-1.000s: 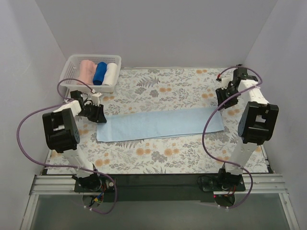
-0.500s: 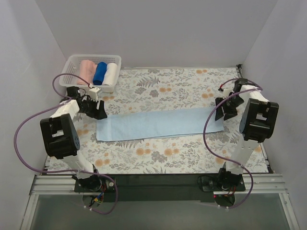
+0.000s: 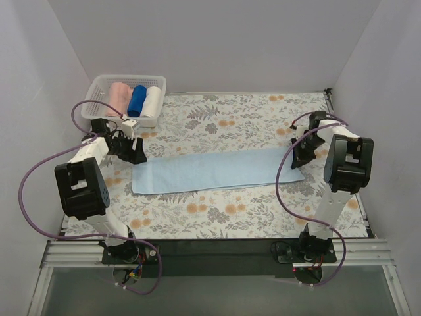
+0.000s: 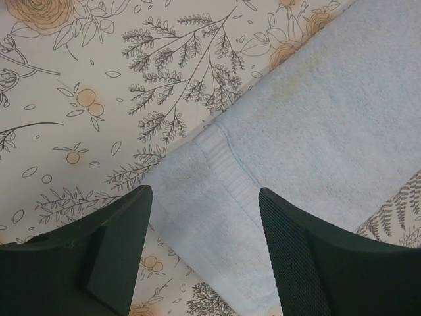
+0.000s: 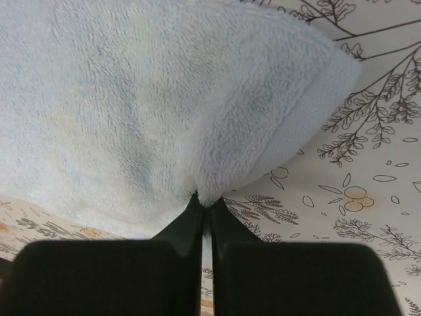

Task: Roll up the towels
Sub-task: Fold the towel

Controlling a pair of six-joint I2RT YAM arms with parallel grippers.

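A light sky-blue towel [image 3: 217, 170] lies folded into a long strip across the floral table cover. My left gripper [image 3: 136, 154] is open just above the strip's far-left corner; in the left wrist view the towel corner [image 4: 217, 191] lies between the two dark fingers [image 4: 302, 257]. My right gripper [image 3: 297, 157] is shut on the middle of the towel's right edge, which bunches up at the fingertips [image 5: 205, 205] in the right wrist view and lifts the towel edge [image 5: 276, 125]. A salmon-pink rolled towel [image 3: 119, 97] lies in the white basket [image 3: 99, 86].
The basket at the back left also holds a dark royal-blue roll [image 3: 137, 100] and a white roll [image 3: 152, 101]. Grey walls close in the table on three sides. Purple cables loop beside each arm.
My right gripper has come down and left from the back right and closed on the middle of the towel's right edge, pulling it in slightly. My left gripper moved a little up to the towel's far-left corner.
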